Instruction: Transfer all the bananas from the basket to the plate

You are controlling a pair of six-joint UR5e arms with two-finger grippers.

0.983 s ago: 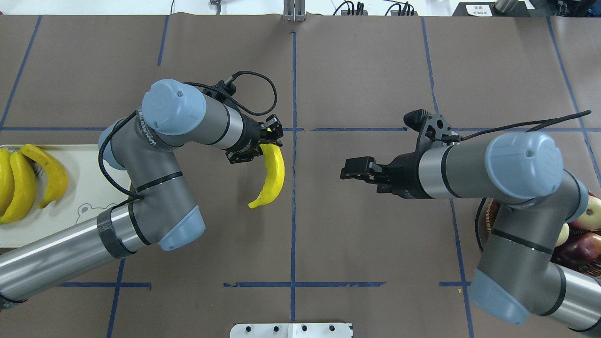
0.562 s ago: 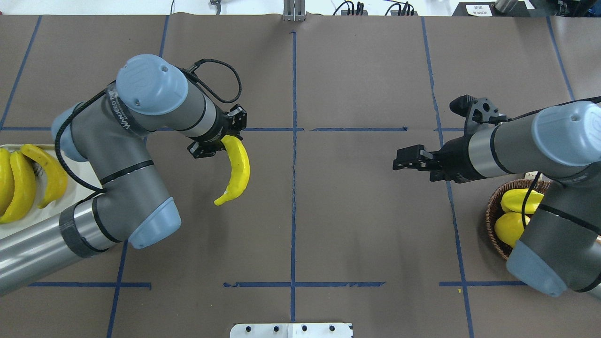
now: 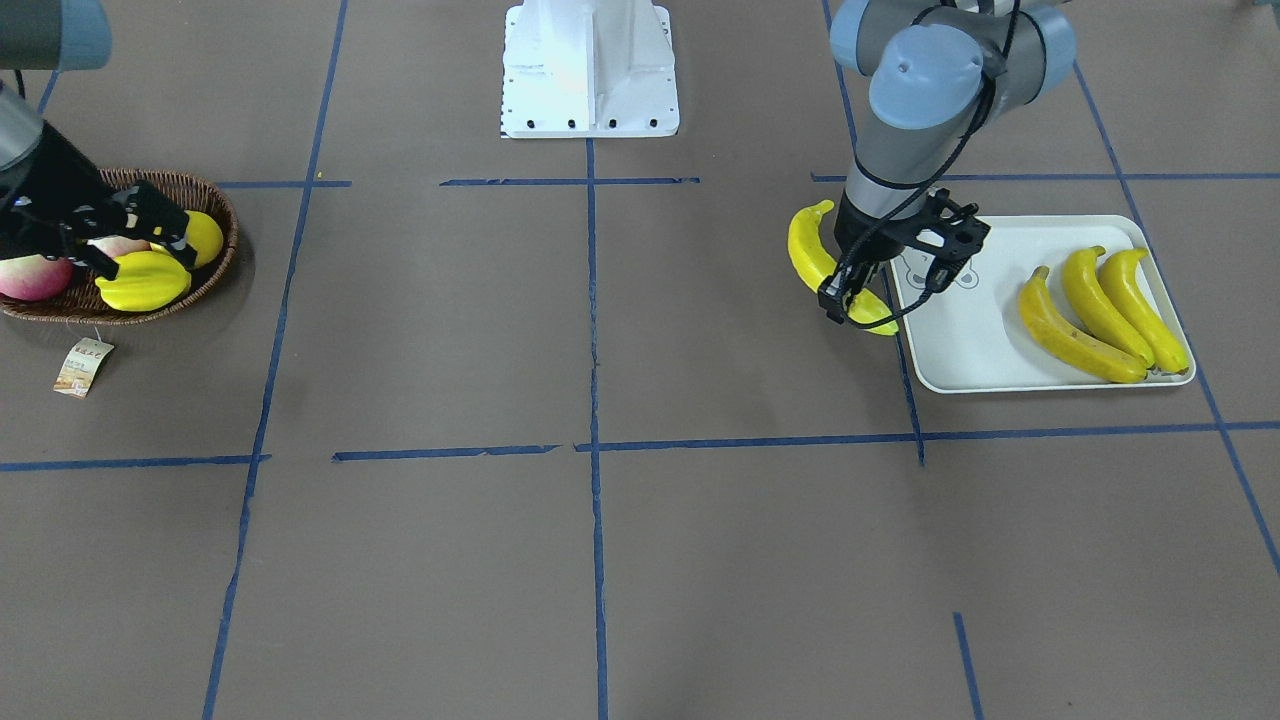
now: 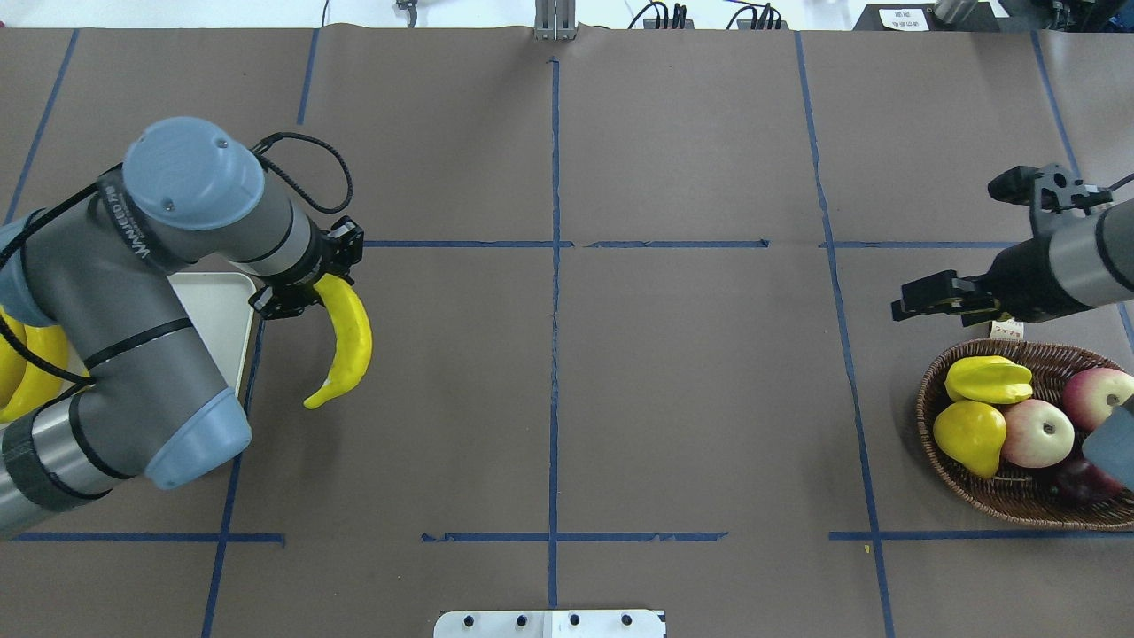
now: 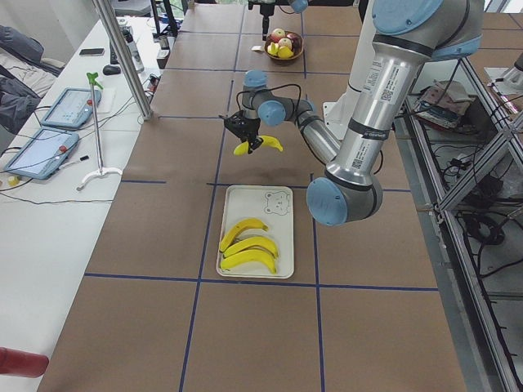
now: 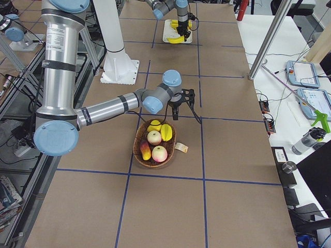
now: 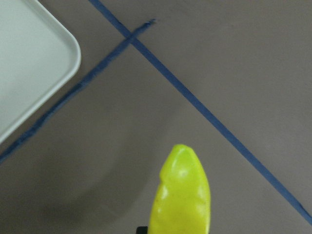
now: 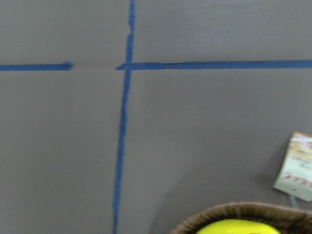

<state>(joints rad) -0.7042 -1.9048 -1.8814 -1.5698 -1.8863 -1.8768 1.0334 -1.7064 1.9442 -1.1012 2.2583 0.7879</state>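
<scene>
My left gripper is shut around the middle of a yellow banana and holds it above the table, just off the plate's inner edge. The front view shows the same gripper, banana and plate. Three more bananas lie side by side on the plate. The held banana's tip shows in the left wrist view beside a plate corner. My right gripper is open and empty at the far rim of the wicker basket. No banana shows in the basket.
The basket holds a starfruit, a lemon, two apples and a dark fruit. Its paper tag lies on the table beside it. My left arm covers part of the plate from overhead.
My left arm has carried the banana left from the table's middle to the plate's edge. My right arm has drawn back right to the basket, uncovering the fruit.
</scene>
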